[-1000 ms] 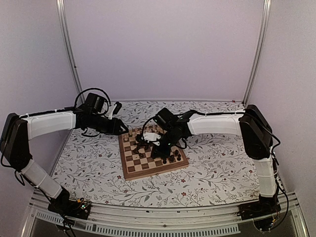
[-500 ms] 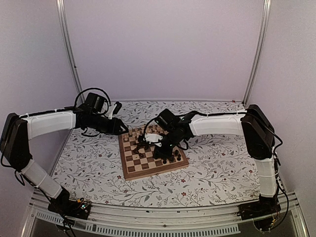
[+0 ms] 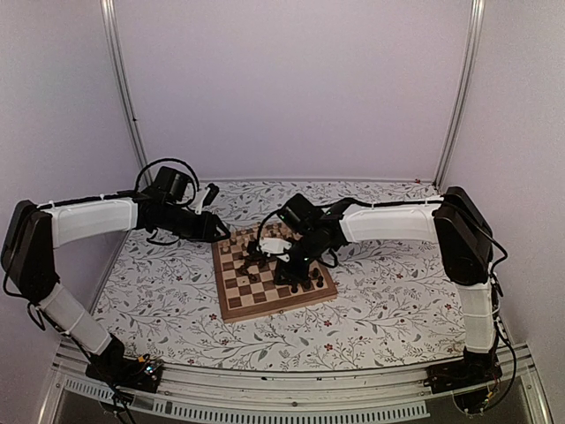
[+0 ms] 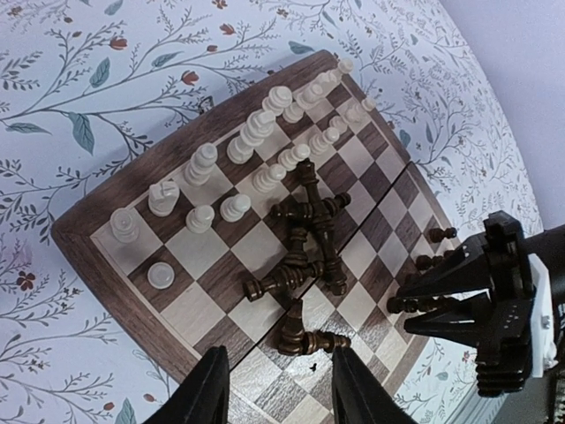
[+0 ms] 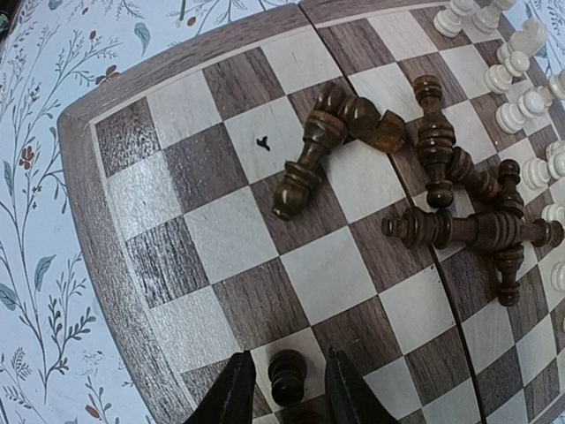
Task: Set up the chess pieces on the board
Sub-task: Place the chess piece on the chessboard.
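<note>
- My right gripper (image 5: 287,360) hangs low over the near-right part of the board (image 5: 234,234). Its jaws stand a little apart on either side of an upright dark pawn (image 5: 285,382), with a gap on each side, so I judge the pawn is let go rather than gripped.
- That pawn stands in the second row from the near edge. More dark pawns (image 4: 440,234) stand in the same row towards the near-right corner, so I take the step in hand to be filling the dark pawn row from right to left.
- The next move, as I judge it, calls for lifting straight up clear of the pawn without tipping it. Then I go to the dark heap (image 5: 459,225) lying in the middle of the board.
- The heap will be awkward, because the pieces lie on their sides, crossed and touching. I would start with the loose one on its near-left fringe.
- My left gripper (image 4: 278,362) hovers by the far-left corner of the board, jaws open and empty.
- The pale pieces (image 4: 256,141) stand upright in two rows along the far edge, which looks finished.
- Hard to make out:
  - The dark piece next to the pawn is cut off at the bottom of the right wrist view, so I cannot tell whether it sits square.
  - My right gripper covers part of the pawn row in the left wrist view.
  - I cannot tell how many pieces are in the heap, or of which kinds.
  - The top view is too small to help.
</note>
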Available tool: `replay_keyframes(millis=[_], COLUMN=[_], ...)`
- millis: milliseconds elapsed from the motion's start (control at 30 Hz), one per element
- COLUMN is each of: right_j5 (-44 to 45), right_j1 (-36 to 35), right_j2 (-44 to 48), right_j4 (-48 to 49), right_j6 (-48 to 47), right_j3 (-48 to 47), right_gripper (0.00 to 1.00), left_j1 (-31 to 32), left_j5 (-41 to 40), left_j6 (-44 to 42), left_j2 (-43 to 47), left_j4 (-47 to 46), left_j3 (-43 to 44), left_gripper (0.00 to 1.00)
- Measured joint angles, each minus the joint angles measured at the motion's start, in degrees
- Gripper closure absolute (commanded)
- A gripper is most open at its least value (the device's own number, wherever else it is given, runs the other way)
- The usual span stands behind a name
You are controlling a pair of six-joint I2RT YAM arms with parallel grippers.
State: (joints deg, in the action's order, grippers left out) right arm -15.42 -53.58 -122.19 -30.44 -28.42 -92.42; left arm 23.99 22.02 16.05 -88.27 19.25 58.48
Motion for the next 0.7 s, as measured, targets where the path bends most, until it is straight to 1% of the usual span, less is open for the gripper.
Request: replay_keyframes(millis=[100,267,433,700], right_j5=[0.0,-0.7,-0.7,-0.7], right_j1=[0.0,0.0,-0.7,-1.8], right_j2=[0.0,-0.2,-3.2,-9.4], right_j4=[-0.8,-1.4,-1.4,-2.9], right_j6=[0.0,0.3,0.5,0.8], right_j3=[-2.0,-8.2,-13.4,-15.2], right_gripper=[0.69,0.69,0.68,0.67], left_j1=[0.0,0.0,0.0,0.0], left_j5=[0.1,0.0,-0.7,-1.1], left_j6=[0.0,-0.2,-0.2,-0.3], left_j2=[-0.2,-0.3,-0.4,-3.2], left_j4=[0.0,0.1,0.4,2.1], left_j3=[0.0,0.1,0.1,0.6], left_gripper=[0.57,0.57,0.58,0.60])
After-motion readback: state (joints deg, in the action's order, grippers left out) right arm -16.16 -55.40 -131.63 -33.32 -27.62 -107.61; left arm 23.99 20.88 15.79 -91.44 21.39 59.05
